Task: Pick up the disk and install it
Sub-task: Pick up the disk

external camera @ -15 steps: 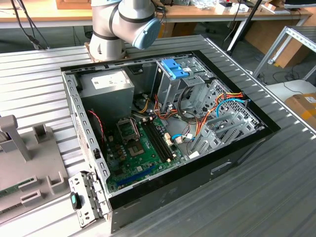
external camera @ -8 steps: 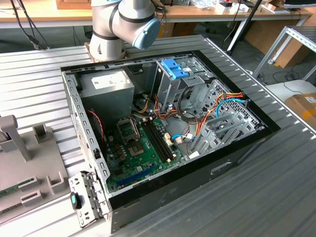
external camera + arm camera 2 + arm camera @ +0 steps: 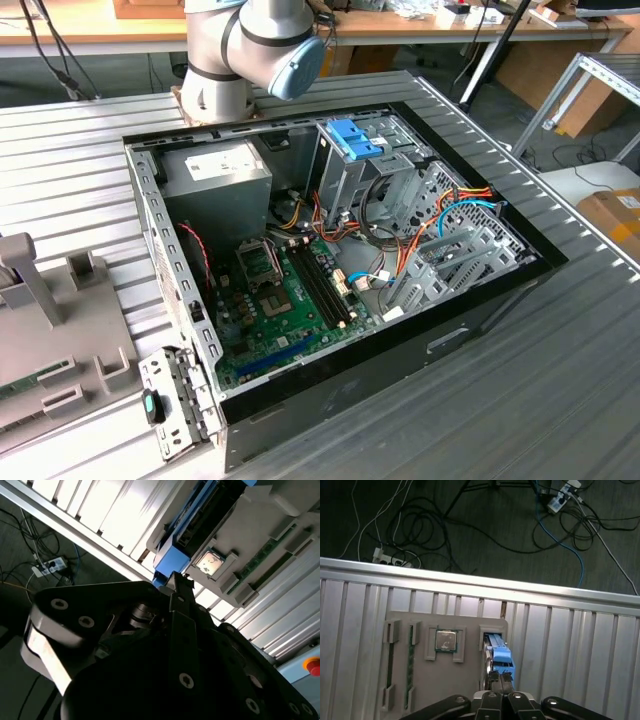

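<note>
One arm [image 3: 250, 50], with its base on the ribbed tabletop [image 3: 560, 400] behind the open computer case [image 3: 450, 330].

Both wrist views look along the end effector [image 3: 499, 676] [image 3: 179, 580] at the grey holder [image 3: 470, 690] on the tabletop. The disk [image 3: 497, 652] [image 3: 197, 520] stands on its edge in a slot of that holder, blue rails showing along it. The slot is just beside the pocket with the processor chip [image 3: 446, 641] [image 3: 209, 564]. Two memory sticks [image 3: 411, 665] sit in narrow slots on the far side of the chip from the disk.

The end effector is right at the near end of the disk, tip against the blue rail in both wrist views. It is fully shut. Can't tell whether it actually has hold of the disk. The disk is seated in its slot, not lifted.

In the exterior view the holder [image 3: 50, 330] is at the exterior view's left of the case. Inside the case:
- The power supply [image 3: 218, 170] is in the far corner, near the arm base.
- The green motherboard [image 3: 290, 300] lies flat on the bottom.
- The drive cage is on the exterior view's right, with a bare blue bracket [image 3: 352, 138] on top.
- Orange, red and blue wires run between the cage and the board.

The first wrist view also shows loose cables [image 3: 470, 525] and a power strip [image 3: 557, 500] on the floor past the tabletop edge. A red button [image 3: 312, 666] is at the edge of the second wrist view.
</note>
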Controlling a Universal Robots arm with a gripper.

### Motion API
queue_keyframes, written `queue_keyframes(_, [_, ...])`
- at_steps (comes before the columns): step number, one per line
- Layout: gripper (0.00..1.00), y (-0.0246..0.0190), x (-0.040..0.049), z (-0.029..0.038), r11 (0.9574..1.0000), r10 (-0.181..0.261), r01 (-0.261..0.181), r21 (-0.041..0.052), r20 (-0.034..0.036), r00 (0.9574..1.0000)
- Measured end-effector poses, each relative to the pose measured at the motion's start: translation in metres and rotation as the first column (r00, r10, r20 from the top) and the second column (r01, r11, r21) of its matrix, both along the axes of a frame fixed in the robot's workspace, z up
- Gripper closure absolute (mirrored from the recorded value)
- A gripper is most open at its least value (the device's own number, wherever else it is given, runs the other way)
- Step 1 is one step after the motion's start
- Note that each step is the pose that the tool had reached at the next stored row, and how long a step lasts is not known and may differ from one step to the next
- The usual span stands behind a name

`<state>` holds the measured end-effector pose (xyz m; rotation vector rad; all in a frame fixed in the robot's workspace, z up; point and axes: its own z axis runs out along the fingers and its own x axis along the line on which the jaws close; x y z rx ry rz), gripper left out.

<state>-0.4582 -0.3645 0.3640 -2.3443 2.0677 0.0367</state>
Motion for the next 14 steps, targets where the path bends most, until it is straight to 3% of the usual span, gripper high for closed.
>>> queue_keyframes(3, [0.89, 0.0, 0.0006, -0.0001, 1.0, 0.0, 0.0, 0.0, 0.0002, 1.0])
queue_keyframes(5, [0.89, 0.0, 0.0069, -0.0001, 1.0, -0.001, 0.001, 0.0, 0.0002, 1.0])
queue_keyframes(9, [0.89, 0.0003, 0.0073, -0.004, 1.0, -0.005, 0.005, -0.0001, 0.0001, 1.0])
queue_keyframes(14, [0.89, 0.0037, 0.0087, -0.0055, 1.0, -0.007, 0.007, 0.0, 0.0002, 1.0])
